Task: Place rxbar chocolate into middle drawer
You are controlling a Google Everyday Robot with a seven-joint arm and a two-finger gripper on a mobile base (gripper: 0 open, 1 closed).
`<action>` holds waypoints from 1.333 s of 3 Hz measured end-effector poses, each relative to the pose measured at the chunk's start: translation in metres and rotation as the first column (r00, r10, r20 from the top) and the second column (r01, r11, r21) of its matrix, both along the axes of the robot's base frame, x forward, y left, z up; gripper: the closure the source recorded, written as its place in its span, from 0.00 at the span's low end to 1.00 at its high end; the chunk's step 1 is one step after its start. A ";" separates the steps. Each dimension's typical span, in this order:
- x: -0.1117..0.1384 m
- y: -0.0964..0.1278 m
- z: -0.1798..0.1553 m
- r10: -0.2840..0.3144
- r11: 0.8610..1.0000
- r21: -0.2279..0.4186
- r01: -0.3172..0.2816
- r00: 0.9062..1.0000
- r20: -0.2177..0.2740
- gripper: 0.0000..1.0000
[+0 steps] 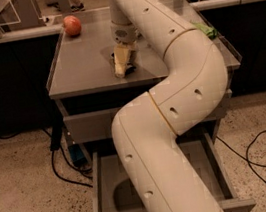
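Note:
My gripper (122, 67) is lowered onto the grey cabinet top (81, 71), near its middle. Under and around the gripper's tip shows a small dark flat thing, the rxbar chocolate (131, 68), mostly hidden by the gripper. It lies on the surface. My white arm sweeps down from the gripper across the right of the cabinet. Below the closed top drawer (91, 126), the middle drawer (96, 185) stands pulled open, and my arm covers much of its inside.
A red apple (72, 25) sits at the cabinet top's back left. A green bag (205, 30) peeks out behind my arm at the right edge. Black cables (262, 150) lie on the speckled floor on both sides. Dark counters run behind the cabinet.

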State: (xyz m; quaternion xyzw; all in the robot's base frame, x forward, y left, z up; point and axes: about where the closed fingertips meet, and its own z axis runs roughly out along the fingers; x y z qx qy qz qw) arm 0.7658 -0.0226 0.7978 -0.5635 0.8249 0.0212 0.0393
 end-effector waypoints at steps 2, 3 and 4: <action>0.000 0.000 0.000 0.000 1.000 0.000 0.000 1.000 0.000 1.00; 0.000 0.000 0.000 0.000 1.000 0.000 0.000 1.000 0.000 1.00; 0.000 0.000 0.000 0.000 1.000 0.000 0.000 1.000 0.000 1.00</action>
